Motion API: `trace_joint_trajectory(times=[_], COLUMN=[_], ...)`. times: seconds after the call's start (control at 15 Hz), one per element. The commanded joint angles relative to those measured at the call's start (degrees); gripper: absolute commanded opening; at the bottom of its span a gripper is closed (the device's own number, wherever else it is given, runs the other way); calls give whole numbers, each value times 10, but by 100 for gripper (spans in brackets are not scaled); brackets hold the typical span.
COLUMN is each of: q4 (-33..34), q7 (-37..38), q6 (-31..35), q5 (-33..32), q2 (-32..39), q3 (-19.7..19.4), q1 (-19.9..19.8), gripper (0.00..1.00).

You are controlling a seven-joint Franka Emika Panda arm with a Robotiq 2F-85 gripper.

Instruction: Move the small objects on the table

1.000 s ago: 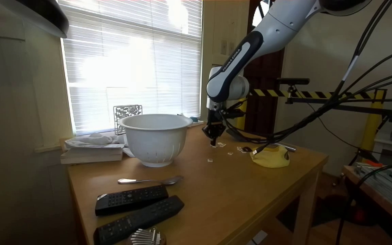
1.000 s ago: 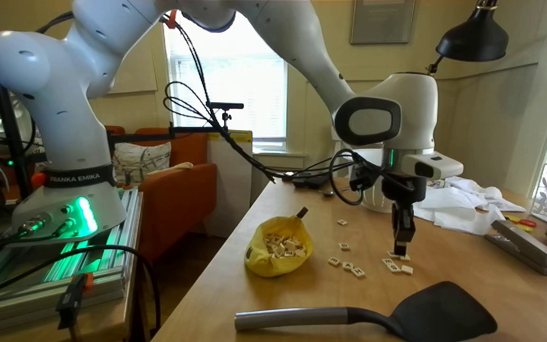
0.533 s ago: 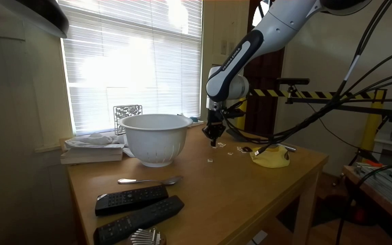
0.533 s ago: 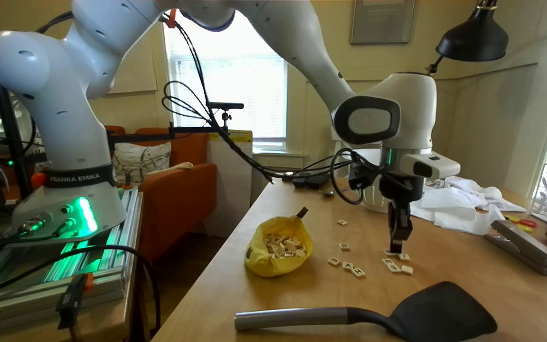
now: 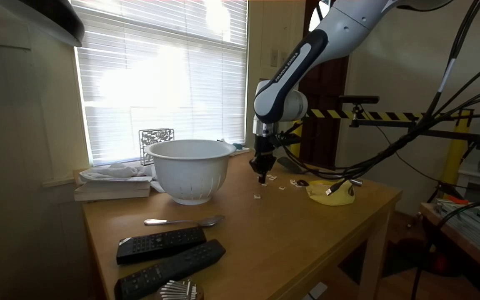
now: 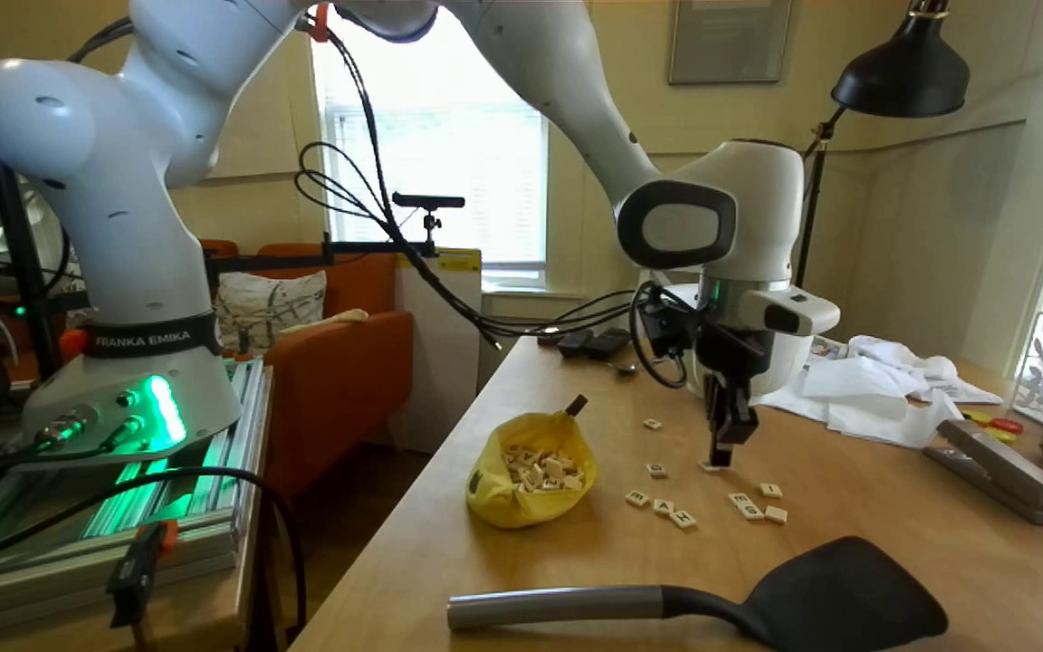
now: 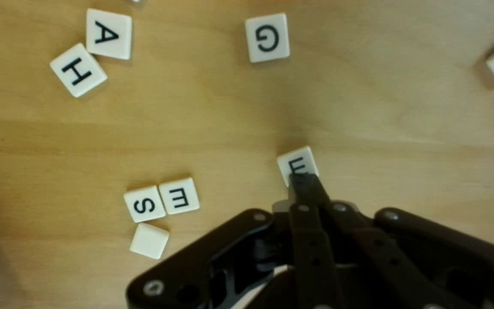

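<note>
Ten tiles [image 6: 684,520], by my count, lie on the table [image 6: 576,554] in an exterior view, and many more sit in the bag [image 6: 512,509] at left. The gripper [image 6: 720,455] points straight down, clenched, with one tile [image 6: 707,467] at its end, showing mostly to its left. The G [image 6: 657,471] lies farther left, between that tile and the bag; three tiles lie nearer on the left, four nearer on the right, and the P [image 6: 652,424] is on the far side.

In an exterior view with the bowl [image 5: 192,179] at left and the bag at right, the gripper stands between the two. Only a sliver of the same tile shows at its foot; the P lies nearer, the G to the right.

In the wrist view the fingers [image 7: 307,223] meet, with nothing showing between them. They cover the near edge of the tile; the rest lies beyond, with the G farther off and a little left. Whether they press or hover just above, I cannot tell. The tile looks about square, with no long axis to follow. I judge that clenched fingers suit pushing or dragging, not lifting. The tile lies on the bag's side of them, so a slide that way probably meets the G.
</note>
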Motion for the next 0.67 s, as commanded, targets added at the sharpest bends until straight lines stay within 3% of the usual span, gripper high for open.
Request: trace_joint_trajectory(times=[0.0, 0.6], q4=[-56, -136], q7=[-51, -133], q6=[13, 88], q5=[-14, -1], q2=[-24, -60], q3=[27, 75], q1=[-13, -22], gripper=[0, 0])
